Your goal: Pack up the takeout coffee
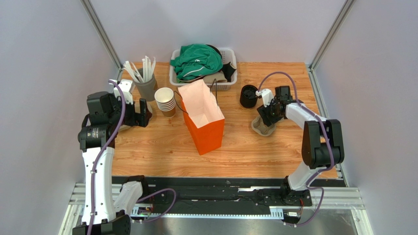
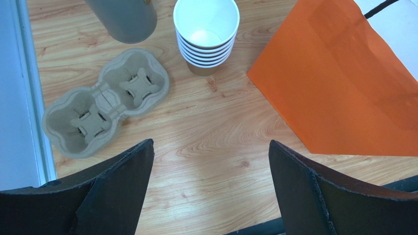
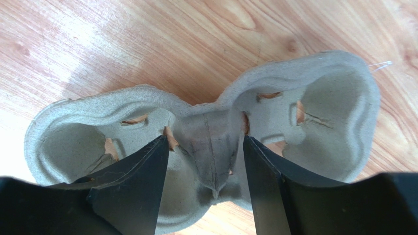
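Observation:
The takeout coffee things are in view. My right gripper is low over a grey pulp cup carrier on the right of the table. Its jaws are open, one finger in each well, straddling the carrier's centre ridge with the tips close against its sides. My left gripper hangs wide open above bare wood with nothing between its fingers. A second pulp carrier lies just ahead and left of it. An open orange paper bag stands upright mid-table.
A stack of lidless tan cups stands left of the bag, beside a grey holder of white straws. A black stack of lids sits behind the right carrier. A white basket with green cloth is at the back.

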Motion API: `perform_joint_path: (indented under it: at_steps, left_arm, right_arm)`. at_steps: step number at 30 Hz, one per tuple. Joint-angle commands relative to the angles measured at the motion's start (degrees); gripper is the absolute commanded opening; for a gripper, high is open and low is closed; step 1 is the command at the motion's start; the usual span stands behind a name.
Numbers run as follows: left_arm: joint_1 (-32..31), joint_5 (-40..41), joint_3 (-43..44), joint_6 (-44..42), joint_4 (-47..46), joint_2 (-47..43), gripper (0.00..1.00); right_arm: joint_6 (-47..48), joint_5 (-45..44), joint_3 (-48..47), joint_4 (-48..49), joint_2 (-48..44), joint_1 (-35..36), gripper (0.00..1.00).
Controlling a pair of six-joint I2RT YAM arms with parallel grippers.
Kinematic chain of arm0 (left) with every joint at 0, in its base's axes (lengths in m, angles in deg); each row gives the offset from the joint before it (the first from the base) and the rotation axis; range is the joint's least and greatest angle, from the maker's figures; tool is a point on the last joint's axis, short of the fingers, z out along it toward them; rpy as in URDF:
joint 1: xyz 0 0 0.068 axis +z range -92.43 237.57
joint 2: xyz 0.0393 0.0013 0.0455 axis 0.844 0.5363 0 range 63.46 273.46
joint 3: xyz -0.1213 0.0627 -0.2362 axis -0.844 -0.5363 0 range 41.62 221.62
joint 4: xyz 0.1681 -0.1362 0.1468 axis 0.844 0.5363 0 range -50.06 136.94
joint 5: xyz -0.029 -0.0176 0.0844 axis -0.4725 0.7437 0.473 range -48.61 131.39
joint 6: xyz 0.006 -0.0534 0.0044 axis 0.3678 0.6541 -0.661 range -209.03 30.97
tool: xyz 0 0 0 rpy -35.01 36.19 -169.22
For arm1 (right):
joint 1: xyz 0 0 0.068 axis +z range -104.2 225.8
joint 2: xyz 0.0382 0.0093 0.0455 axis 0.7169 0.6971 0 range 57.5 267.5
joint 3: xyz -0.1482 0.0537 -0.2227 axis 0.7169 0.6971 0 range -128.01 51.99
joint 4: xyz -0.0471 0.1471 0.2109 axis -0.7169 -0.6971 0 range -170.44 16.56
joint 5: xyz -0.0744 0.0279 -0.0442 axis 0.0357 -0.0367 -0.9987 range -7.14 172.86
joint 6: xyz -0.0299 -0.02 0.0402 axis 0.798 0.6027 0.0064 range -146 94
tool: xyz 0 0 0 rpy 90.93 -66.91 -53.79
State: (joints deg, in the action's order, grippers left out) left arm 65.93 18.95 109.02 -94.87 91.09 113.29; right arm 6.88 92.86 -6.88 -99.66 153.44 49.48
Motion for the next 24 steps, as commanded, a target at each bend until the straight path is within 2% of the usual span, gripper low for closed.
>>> perform_joint_path:
  at_steps: [1, 6, 9, 12, 13, 15, 20, 24]
  left_arm:
    - [0.61, -1.38, -0.07, 0.57, -1.32, -0.78, 0.95]
    - [0.69, -1.38, -0.25, 0.57, -1.41, -0.87, 0.96]
    - [0.78, -1.38, -0.25, 0.66, -1.41, -0.78, 0.96]
    - [0.87, -1.56, -0.16, 0.66, -1.41, -0.6, 0.96]
    - [0.78, -1.56, -0.16, 0.66, -1.5, -0.69, 0.96]
    - [0.78, -1.65, -0.16, 0.57, -1.41, -0.52, 0.96]
    - [0.78, -3.93, 0.89, -0.21, -0.18, 0.01, 0.96]
    - [0.78, -7.17, 3.17, -1.01, 1.57, 1.32, 0.97]
  right_arm:
    - [1.3, 1.16, 0.6, 0.9, 1.88, 0.1, 0.62]
    - [1.48, 1.07, 0.6, 0.73, 2.58, 0.18, 0.59]
    - [1.13, 0.99, -0.18, -0.14, 2.67, 0.18, 0.53]
    - [0.87, 1.43, -0.37, -0.59, 2.06, 0.18, 0.42]
    - [0.87, 1.69, -0.45, -0.76, 1.88, 0.18, 0.35]
    - [1.04, 1.95, -0.98, -2.16, 1.36, 0.18, 0.29]
    - [1.13, 2.65, -2.74, -4.63, -2.77, 0.1, 0.3]
    - [0.87, 3.44, -5.37, -8.4, -9.87, 0.18, 0.31]
